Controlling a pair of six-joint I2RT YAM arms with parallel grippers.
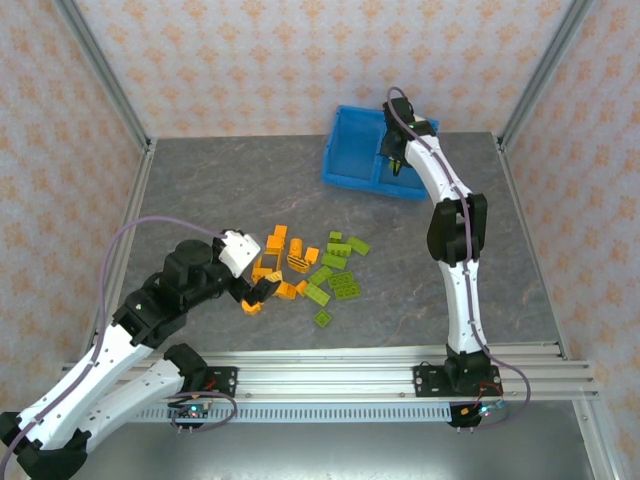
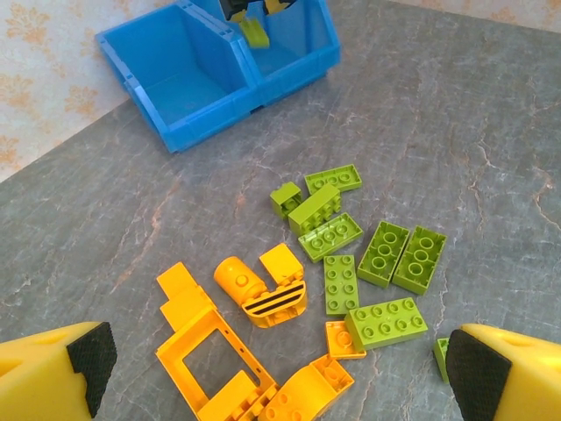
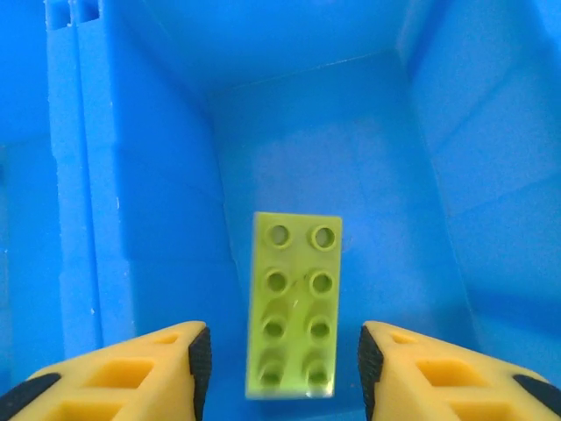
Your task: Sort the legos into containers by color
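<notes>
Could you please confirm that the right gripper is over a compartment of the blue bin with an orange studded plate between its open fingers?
Not quite: the studded plate is lime green, not orange. The right wrist view shows it between the open fingers of the right gripper, over a compartment of the blue bin.

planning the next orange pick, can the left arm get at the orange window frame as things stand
Probably yes. The left gripper hangs open above the orange window frame, and nothing lies on it, though other orange bricks crowd its near end.
</notes>
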